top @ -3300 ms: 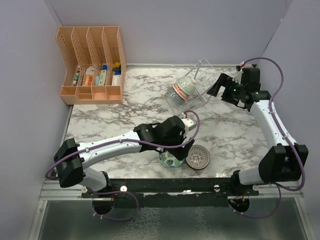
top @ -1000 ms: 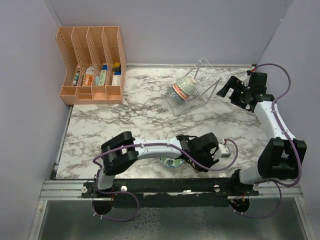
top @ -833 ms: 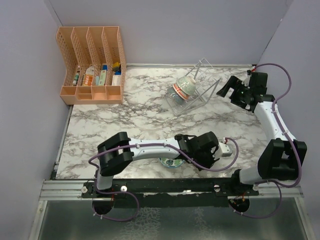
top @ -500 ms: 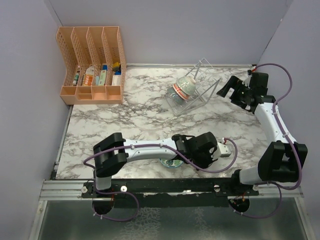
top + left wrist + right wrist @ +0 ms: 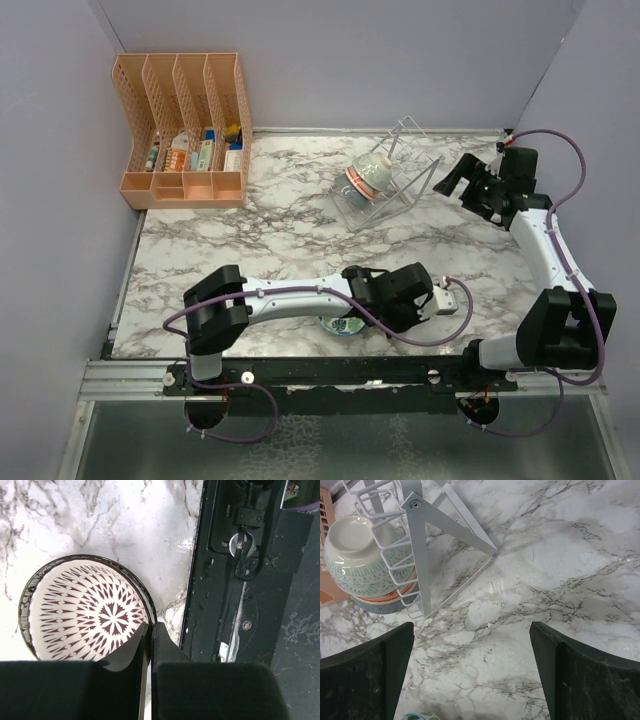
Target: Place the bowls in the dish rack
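Lattice bowl [image 5: 85,615] upright at near table [image 5: 250,230] edge, rim clamped between closed fingers of left gripper [image 5: 150,626]; teal bowl [image 5: 339,326] just beside, partly under left arm [image 5: 300,295]. Red-rimmed bowl [image 5: 357,555] tilted in dish rack [image 5: 418,555]; right gripper [image 5: 471,625] near it, fingers wide apart. Orange organizer [image 5: 185,130] at far left corner.

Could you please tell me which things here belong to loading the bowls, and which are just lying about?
For the job: dish rack, red-rimmed bowl in it, green bowl near the front edge, lattice bowl with its rim in the left hand, open right hand beside the rack.
Lying about: orange organizer with small items inside.
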